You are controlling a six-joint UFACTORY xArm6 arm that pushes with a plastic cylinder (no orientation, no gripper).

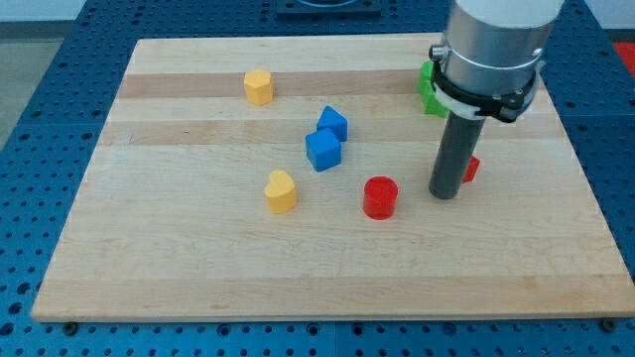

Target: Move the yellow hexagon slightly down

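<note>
The yellow hexagon [259, 87] sits near the view's top left of the wooden board [198, 268]. My tip [444, 194] rests on the board at the view's right, far from the hexagon. It stands just left of a red block [470, 170] that the rod partly hides, and right of a red cylinder [380, 197].
A yellow heart-shaped block [281, 190] lies left of centre. Two blue blocks [333, 123] [323, 151] touch each other near the centre. A green block [430, 89] is partly hidden behind the arm at the view's top right.
</note>
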